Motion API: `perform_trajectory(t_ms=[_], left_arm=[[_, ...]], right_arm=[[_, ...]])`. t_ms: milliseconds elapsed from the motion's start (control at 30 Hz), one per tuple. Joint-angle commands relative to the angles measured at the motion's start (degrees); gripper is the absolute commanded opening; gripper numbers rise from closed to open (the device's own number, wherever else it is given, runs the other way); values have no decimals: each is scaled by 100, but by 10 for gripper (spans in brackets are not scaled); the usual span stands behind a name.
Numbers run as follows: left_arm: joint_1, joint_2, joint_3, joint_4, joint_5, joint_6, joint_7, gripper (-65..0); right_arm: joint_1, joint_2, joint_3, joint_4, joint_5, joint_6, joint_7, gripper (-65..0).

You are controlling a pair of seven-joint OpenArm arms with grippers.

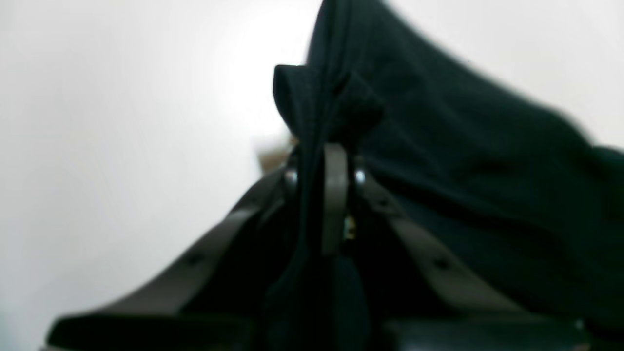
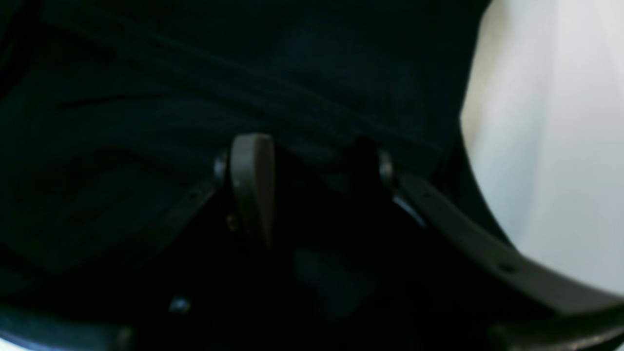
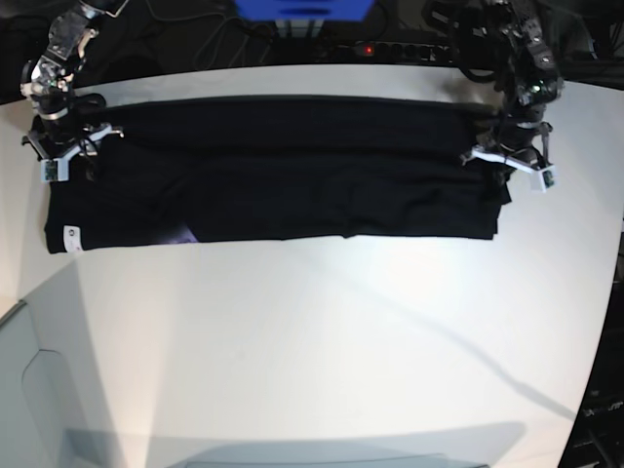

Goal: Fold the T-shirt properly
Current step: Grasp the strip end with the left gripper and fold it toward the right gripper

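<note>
I see the T-shirt (image 3: 283, 180) lying as a long folded band across the far worktop (image 3: 322, 341). My left gripper (image 1: 324, 146) pinches its edge; my right gripper (image 2: 312, 165) stands wide over cloth. Cables (image 3: 429, 44) lie behind.

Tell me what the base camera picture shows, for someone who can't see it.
A black T-shirt, folded into a long band, lies across a white table. A robot arm stands at each end, the left gripper and the right gripper.

black t-shirt (image 3: 283, 171) lies in a long band across the white table (image 3: 322, 331), a pincer at each end
</note>
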Motion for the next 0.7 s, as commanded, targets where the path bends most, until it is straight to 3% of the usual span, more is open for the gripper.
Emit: perform_trajectory(t_ms=[0, 133, 333, 500, 667], left_arm=[[38, -43, -40, 216, -28, -9, -152, -650], [161, -16, -14, 488, -28, -1, -152, -650], [134, 379, 312, 708, -28, 8, -152, -650], [170, 520, 1534, 1016, 166, 8, -152, -650], [134, 819, 2729, 1068, 1062, 17, -213, -650]], right_arm=[[6, 75, 23, 61, -2, 65, 35, -377], [6, 66, 23, 61, -2, 65, 35, -377], [-3, 57, 23, 61, -2, 65, 35, -377], [15, -22, 23, 70, -2, 65, 35, -377], [15, -40, 23, 70, -2, 65, 35, -377]])
